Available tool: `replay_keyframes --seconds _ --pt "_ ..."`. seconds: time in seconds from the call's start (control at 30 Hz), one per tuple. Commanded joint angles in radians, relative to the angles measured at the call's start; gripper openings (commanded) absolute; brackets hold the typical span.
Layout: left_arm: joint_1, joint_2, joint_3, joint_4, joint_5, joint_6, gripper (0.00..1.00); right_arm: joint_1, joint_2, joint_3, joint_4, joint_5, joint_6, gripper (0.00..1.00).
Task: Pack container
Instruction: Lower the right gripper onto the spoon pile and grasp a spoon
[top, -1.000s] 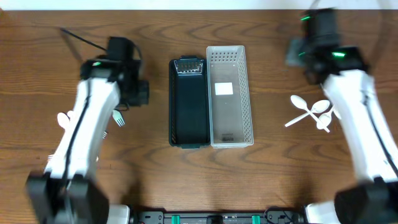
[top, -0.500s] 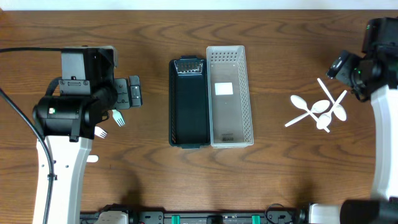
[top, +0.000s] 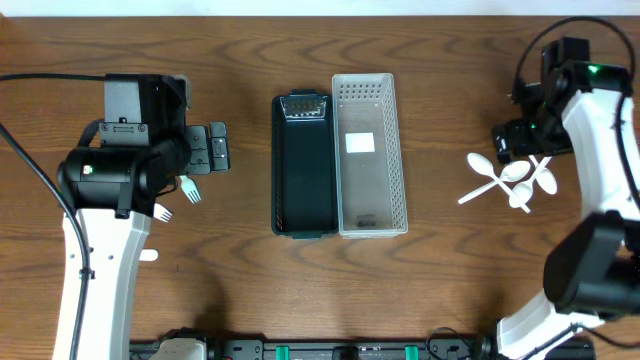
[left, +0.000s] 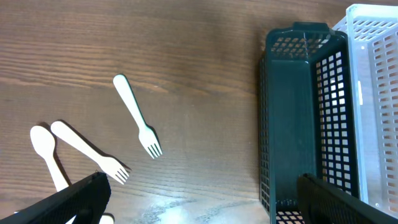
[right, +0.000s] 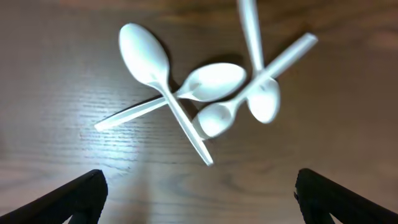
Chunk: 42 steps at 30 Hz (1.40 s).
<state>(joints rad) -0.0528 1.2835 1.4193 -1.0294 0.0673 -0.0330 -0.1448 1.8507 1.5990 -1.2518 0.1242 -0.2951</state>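
Observation:
A dark green basket (top: 303, 165) and a white basket (top: 370, 155) stand side by side mid-table, both empty apart from a label in the white one. White plastic forks (top: 190, 190) lie left of them, next to my left arm. My left gripper (top: 213, 150) hangs open above the bare wood between forks and green basket. In the left wrist view the forks (left: 137, 115) lie ahead and the green basket (left: 298, 118) stands to the right; the left gripper (left: 202, 205) holds nothing. Several white spoons (top: 510, 180) lie crossed at the right. My right gripper (top: 512, 138) hovers open just behind them; the spoons (right: 186, 93) show ahead of the right gripper (right: 202, 199).
The white basket (left: 373, 93) touches the green one along its long side. One more white utensil (top: 150, 255) peeks out from under my left arm. A black cable (top: 30, 190) loops at the far left.
Both grippers have opened wide. The left arm rose, then held still. The right arm moved in from the table's right edge to hover over the spoons.

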Motion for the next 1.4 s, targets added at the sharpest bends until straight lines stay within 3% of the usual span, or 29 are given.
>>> replay_keyframes --seconds 0.0,0.3,0.53,0.77,1.37 --pt "0.004 0.003 0.003 -0.006 -0.012 -0.005 0.98 0.002 0.065 -0.006 0.003 -0.048 -0.129 0.97" --pt "0.004 0.004 0.003 -0.005 -0.012 -0.005 0.98 0.003 0.211 -0.006 0.027 -0.073 -0.133 0.8" --pt "0.004 0.003 0.003 -0.005 -0.012 -0.005 0.98 0.012 0.229 -0.008 0.049 -0.072 -0.19 0.8" --pt "0.004 0.003 0.003 -0.005 -0.012 -0.005 0.98 0.047 0.23 -0.014 0.017 -0.122 -0.375 0.83" --pt "0.004 0.003 0.003 -0.006 -0.012 -0.005 0.98 0.046 0.231 -0.076 0.082 -0.121 -0.387 0.82"
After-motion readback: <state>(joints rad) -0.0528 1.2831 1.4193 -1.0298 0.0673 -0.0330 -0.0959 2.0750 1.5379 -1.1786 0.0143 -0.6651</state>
